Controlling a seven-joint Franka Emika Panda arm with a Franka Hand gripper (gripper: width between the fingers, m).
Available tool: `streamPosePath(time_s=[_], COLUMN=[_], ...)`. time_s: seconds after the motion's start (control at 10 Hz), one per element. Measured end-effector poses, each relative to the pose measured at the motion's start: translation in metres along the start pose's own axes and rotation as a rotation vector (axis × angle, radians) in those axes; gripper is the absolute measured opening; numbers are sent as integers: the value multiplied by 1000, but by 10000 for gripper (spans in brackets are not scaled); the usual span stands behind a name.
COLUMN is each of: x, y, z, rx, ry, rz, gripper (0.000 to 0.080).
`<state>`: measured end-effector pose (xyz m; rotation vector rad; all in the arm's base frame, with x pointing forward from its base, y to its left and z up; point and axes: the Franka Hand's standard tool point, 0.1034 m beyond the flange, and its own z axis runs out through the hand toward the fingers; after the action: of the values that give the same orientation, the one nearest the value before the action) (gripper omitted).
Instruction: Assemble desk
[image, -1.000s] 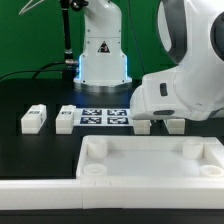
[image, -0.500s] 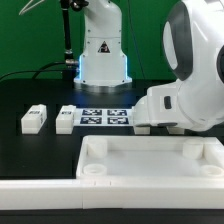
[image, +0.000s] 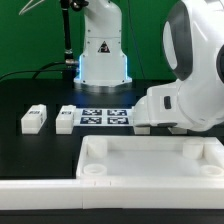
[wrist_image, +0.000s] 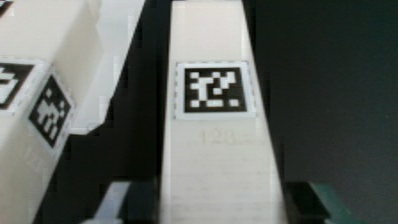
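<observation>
Overall, black table (image: 30, 95), green backdrop (image: 35, 45)

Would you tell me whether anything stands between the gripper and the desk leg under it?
Nothing visible does: in the wrist view the tagged leg lies directly between the fingers of the gripper; a second leg sits beside it, outside them.

Black table (image: 30, 150) carries tabletop (image: 150, 146) at 6 o'clock, marker board (image: 104, 117) centrally, a leg (image: 66, 118) and second leg (image: 33, 119) at 9 o'clock
</observation>
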<state>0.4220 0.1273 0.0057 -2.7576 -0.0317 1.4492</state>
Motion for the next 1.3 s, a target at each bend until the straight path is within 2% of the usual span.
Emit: streamPosePath(time_s=[0.5, 0.7, 0.8, 0.9, 1.0, 1.1, 1.3], x=[-2, -12, -25, -39, -45, -39, -37], y=[1, 13, 18, 17, 16, 13, 14], z=[-2, -51, -71, -87, -96, -100, -104], rx=[0, 23, 30, 23, 17, 13, 15], ry=[-6, 36, 74, 96, 116, 195, 373], rz=[-9, -43, -45, -64, -85, -89, -81], gripper=[288, 289, 289, 289, 289, 289, 291])
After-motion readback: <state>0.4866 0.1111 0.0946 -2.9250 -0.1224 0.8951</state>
